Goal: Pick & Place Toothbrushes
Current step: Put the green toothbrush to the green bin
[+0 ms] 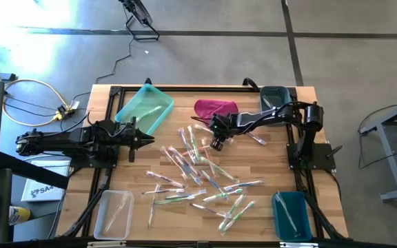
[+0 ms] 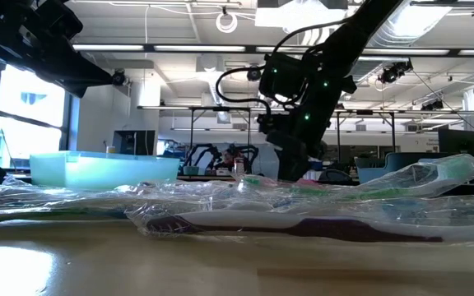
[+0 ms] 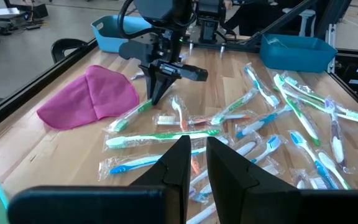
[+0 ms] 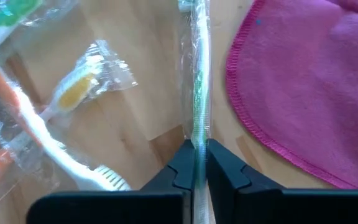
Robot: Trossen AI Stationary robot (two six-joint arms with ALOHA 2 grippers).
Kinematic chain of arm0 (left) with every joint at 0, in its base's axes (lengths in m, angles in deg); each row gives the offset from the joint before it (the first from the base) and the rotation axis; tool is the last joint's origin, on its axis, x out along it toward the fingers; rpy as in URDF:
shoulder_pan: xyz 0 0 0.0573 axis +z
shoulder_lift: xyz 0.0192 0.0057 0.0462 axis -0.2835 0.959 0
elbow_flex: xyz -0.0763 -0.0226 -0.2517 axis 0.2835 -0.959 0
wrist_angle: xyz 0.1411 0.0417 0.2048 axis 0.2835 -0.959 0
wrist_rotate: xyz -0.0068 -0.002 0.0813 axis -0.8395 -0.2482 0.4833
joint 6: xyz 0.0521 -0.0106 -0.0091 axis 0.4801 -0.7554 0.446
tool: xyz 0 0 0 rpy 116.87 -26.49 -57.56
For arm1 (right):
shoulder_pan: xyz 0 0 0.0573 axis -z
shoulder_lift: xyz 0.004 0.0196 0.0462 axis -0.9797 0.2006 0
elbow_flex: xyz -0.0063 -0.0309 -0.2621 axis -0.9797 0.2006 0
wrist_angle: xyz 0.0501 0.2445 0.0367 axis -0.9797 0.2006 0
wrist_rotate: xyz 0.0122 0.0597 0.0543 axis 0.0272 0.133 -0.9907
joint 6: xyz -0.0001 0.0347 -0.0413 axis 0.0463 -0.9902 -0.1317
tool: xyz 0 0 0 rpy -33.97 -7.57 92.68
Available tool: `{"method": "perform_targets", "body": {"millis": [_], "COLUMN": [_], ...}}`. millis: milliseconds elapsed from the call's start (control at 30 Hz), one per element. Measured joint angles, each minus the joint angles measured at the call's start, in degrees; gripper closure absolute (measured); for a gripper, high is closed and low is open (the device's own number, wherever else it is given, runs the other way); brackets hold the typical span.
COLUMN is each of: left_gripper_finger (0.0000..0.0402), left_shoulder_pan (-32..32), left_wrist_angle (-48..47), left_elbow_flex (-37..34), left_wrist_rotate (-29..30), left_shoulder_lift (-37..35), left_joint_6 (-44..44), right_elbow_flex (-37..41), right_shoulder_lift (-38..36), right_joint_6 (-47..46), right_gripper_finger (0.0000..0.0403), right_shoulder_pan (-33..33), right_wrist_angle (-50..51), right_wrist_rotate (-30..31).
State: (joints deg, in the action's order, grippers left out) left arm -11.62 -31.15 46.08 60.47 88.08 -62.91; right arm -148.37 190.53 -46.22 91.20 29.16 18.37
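Table [image 1: 267, 158]: toothbrushes [image 1: 205, 176] scattered mid-table. Your right gripper [image 4: 197, 163], beside the cloth [image 4: 316, 81], is clamped on one green brush [image 4: 198, 81], whose long axis runs straight out between the jaws. Left gripper [image 3: 195, 163] waits nearly closed, empty.

The right gripper [image 4: 196, 163] has its two dark fingers closed on a wrapped green toothbrush [image 4: 198, 87], which lies on the wooden table [image 4: 142, 106] just beside the magenta cloth [image 4: 316, 87].
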Motion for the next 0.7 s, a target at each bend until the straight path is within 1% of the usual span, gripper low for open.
{"method": "perform_targets", "body": {"millis": [133,267,533,700], "left_gripper_finger": [0.0352,0.0352,0.0352,0.0352], "left_shoulder_pan": [0.02,0.01,-0.01,0.0], "left_wrist_angle": [0.0,0.08,0.7,2.31], "left_elbow_flex": [0.0,0.0,0.0,0.0], "left_wrist_rotate": [0.0,0.0,0.61,4.84], "left_shoulder_lift": [-0.02,0.0,0.01,0.0], "left_joint_6": [-0.15,-0.15,-0.17,-0.15], "right_elbow_flex": [-0.12,-0.72,-1.73,-1.21], "right_shoulder_lift": [-0.05,-1.72,-12.03,-18.49], "right_joint_6": [0.65,2.31,5.41,5.46], "right_gripper_finger": [0.039,0.039,0.039,0.039], "right_shoulder_pan": [0.0,-0.05,0.18,0.38], "right_wrist_angle": [0.13,2.78,5.6,10.68], "right_wrist_rotate": [-1.63,-2.09,-0.67,1.04]}}
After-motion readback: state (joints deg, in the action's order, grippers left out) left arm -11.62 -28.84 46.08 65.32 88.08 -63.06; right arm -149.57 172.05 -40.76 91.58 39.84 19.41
